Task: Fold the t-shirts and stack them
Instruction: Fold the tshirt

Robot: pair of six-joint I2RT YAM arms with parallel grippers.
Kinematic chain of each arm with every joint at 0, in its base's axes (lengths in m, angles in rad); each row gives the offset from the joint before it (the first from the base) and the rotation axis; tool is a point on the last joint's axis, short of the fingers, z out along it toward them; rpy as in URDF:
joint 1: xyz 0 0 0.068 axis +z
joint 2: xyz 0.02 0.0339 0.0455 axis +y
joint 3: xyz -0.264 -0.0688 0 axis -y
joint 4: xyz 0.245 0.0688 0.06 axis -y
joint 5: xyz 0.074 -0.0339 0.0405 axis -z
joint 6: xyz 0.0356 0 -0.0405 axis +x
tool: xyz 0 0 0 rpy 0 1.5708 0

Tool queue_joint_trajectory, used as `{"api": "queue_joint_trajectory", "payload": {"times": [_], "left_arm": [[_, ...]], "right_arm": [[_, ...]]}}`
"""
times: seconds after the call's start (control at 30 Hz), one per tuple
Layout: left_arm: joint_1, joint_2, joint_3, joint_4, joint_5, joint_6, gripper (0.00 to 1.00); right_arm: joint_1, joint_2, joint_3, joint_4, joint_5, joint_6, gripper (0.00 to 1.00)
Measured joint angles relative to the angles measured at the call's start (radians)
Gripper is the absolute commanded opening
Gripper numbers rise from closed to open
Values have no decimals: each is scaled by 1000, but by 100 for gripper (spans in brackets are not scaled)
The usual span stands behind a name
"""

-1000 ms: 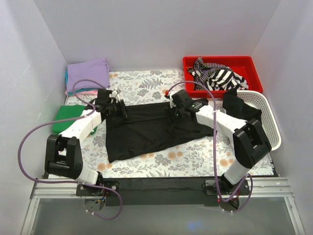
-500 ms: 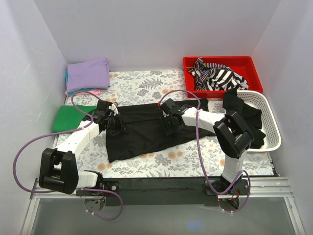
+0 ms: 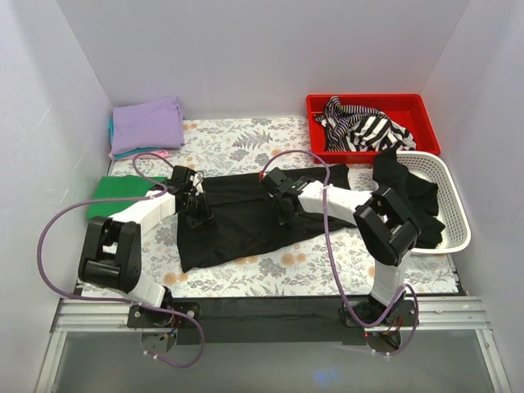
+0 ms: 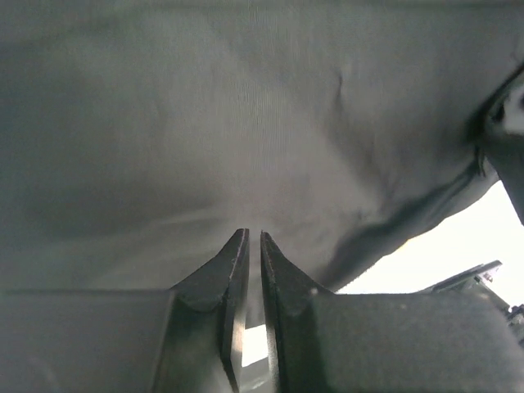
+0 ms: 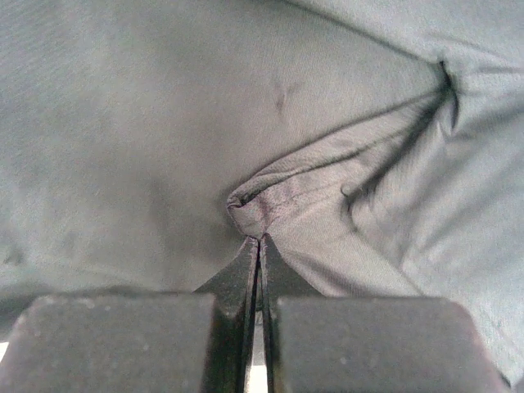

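**Top external view.** The black t-shirt [image 3: 246, 217] lies spread and creased on the floral table cover [image 3: 237, 143], inside plain white walls [image 3: 246, 49].
- The left gripper [image 3: 198, 213] is down on the shirt's left part.
- The right gripper [image 3: 282, 211] is down on the shirt's upper middle.
- Just left of the black t-shirt lies a green t-shirt [image 3: 115, 196].
- Beyond its far left corner, a folded lavender t-shirt [image 3: 147, 123] tops a small stack.
- Beyond its far right corner stands a red bin [image 3: 368, 100] holding a striped garment [image 3: 364, 127].
- To its right is a white basket [image 3: 458, 205] with dark cloth inside.

**Left wrist view.** The black t-shirt [image 4: 246, 123] fills most of the frame. The left gripper [image 4: 253, 241] has its fingers drawn almost together, with a thin slit between them and the tips against the cloth. I cannot tell whether any fabric is caught.

**Right wrist view.** The right gripper [image 5: 259, 241] is pressed together, pinching a puckered fold of the black t-shirt [image 5: 147, 123] at its tips.
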Motion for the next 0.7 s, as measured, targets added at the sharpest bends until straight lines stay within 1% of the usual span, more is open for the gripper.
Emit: {"api": "queue_joint_trajectory", "payload": {"times": [0.13, 0.27, 0.37, 0.5, 0.7], "left_arm": [[0, 104, 53, 16, -3, 10, 7], [0, 169, 79, 29, -9, 16, 7], [1, 198, 89, 35, -7, 16, 7], [0, 225, 119, 37, -6, 24, 7], [0, 269, 165, 36, 14, 35, 7]], "right_arm": [[21, -66, -28, -19, 23, 19, 1], [43, -180, -66, -40, 36, 49, 1], [54, -255, -97, -56, 43, 74, 1], [63, -311, -138, -98, 42, 106, 1], [110, -435, -263, -172, 47, 209, 1]]}}
